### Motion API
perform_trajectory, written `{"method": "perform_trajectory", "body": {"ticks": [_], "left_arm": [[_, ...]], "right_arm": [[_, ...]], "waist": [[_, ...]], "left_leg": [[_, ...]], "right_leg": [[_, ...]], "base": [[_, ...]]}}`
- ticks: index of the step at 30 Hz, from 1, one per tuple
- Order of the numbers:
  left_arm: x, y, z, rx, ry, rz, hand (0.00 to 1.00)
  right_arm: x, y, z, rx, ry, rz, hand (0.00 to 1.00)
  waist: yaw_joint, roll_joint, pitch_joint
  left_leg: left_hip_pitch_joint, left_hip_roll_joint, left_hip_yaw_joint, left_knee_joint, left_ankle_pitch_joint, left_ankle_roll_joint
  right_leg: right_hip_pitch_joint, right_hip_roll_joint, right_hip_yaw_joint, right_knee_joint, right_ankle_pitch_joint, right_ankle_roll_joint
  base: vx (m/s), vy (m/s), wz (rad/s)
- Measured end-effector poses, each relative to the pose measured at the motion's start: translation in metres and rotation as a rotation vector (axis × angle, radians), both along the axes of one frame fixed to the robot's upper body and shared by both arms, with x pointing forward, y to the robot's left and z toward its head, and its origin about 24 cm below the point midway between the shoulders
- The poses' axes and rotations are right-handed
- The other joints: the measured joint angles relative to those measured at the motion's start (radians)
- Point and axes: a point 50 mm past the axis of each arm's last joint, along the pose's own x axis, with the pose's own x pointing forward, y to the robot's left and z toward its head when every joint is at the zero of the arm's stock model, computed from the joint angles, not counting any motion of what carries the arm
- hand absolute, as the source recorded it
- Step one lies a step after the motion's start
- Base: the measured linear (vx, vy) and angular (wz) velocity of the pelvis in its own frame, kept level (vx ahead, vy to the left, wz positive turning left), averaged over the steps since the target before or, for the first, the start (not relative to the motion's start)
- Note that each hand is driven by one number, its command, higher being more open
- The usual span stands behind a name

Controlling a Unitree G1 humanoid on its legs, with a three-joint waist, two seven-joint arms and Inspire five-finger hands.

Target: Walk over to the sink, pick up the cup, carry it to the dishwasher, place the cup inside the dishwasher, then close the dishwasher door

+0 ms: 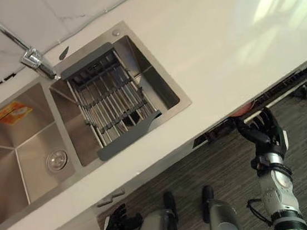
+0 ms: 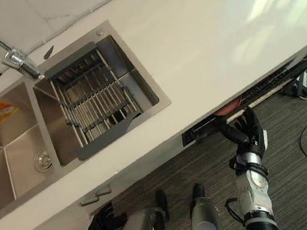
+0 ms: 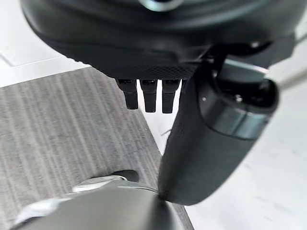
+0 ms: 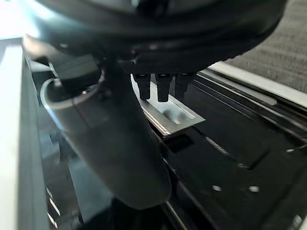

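Under the desk's right edge, you are working the last step: shutting the dishwasher door.
Your right robot hand (image 1: 265, 132) is resting against the top edge of the dishwasher door (image 1: 285, 89), fingers loose and uncurled, grasping nothing; its wrist view is showing the dark door and a silver latch plate (image 4: 168, 115) just past the fingers. What I am taking to be the cup (image 1: 243, 108), a reddish rounded shape, is peeking through the narrow gap between the desk (image 1: 217, 40) and the door, so it is likely inside already. Your left robot hand (image 1: 118, 219) is hanging low at the near left, relaxed and empty. The sink (image 1: 155, 86) is lying well apart at the far left. Next, you are likely needing a steady push until the latch catches.
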Motion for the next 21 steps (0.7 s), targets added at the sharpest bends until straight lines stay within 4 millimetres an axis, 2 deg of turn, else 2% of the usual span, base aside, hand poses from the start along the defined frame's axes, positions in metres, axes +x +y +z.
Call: {"method": "perform_trajectory", "body": {"ticks": [3,16,18,21], "left_arm": [[0.003,-0.001,0.001,0.001,-0.011,-0.008,0.90],[0.007,0.000,0.003,0.013,-0.019,-0.027,0.90],[0.007,0.000,0.003,0.013,-0.018,-0.027,0.90],[0.008,0.000,0.002,0.014,-0.010,-0.030,0.90]], "right_arm": [[0.014,0.006,0.005,-0.021,-0.004,0.019,0.90],[0.024,0.000,0.008,-0.209,0.084,0.058,0.90],[0.024,-0.001,0.010,-0.234,0.093,0.072,0.90],[0.012,-0.001,0.004,-0.270,0.124,0.108,0.90]], "waist": [[0.012,0.002,0.003],[-0.002,0.002,0.008],[-0.005,0.001,0.008],[-0.008,-0.002,0.005]], "left_leg": [[-0.008,0.000,-0.018,0.000,0.005,-0.004],[-0.023,0.000,-0.032,0.025,0.005,-0.005],[-0.023,0.003,-0.033,0.025,0.005,-0.004],[-0.002,0.005,-0.042,0.014,0.010,0.002]], "right_leg": [[0.000,-0.001,-0.017,0.005,0.000,-0.003],[0.000,0.002,-0.024,-0.001,0.006,-0.007],[0.004,0.005,-0.025,-0.009,0.013,-0.012],[0.033,0.012,-0.036,-0.035,0.022,-0.012]], "base": [[-0.02,-0.018,0.17],[-0.02,0.002,0.01],[0.00,0.000,0.00],[0.03,-0.011,0.06]]}}
